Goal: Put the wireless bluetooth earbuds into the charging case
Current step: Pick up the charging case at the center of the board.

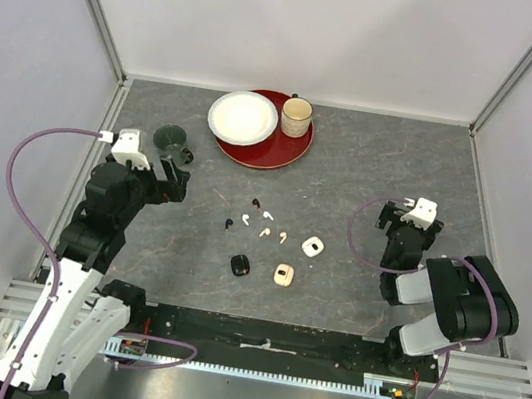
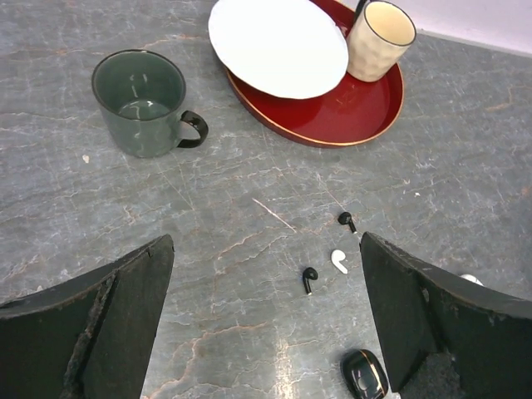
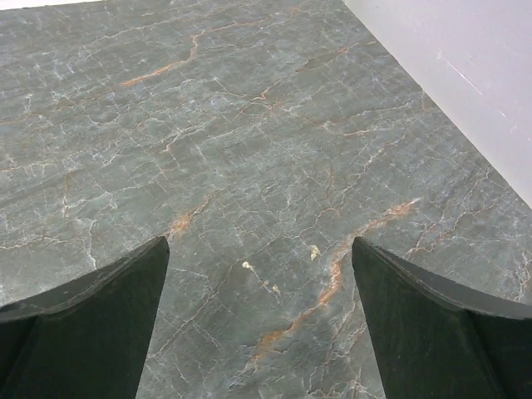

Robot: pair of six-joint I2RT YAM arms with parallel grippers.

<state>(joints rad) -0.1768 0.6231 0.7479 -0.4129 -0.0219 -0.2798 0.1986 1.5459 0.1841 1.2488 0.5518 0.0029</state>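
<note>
Several tiny earbuds lie loose mid-table: a black earbud (image 1: 258,201), another black one (image 1: 230,223), a white one (image 1: 245,219) and pinkish ones (image 1: 264,231). Below them sit three charging cases: black case (image 1: 239,265), pinkish case (image 1: 283,275) and white case (image 1: 312,246). My left gripper (image 1: 180,175) hangs open to their left. In its wrist view the left gripper (image 2: 266,249) frames a black earbud (image 2: 309,277), a white earbud (image 2: 339,261) and the black case (image 2: 364,374). My right gripper (image 1: 398,213) is open at the right; the right gripper (image 3: 259,245) sees only bare table.
A dark green mug (image 1: 170,139) stands just behind the left gripper. A red tray (image 1: 289,153) at the back carries a white plate (image 1: 243,117) and a cream cup (image 1: 296,116). Walls enclose the table on three sides.
</note>
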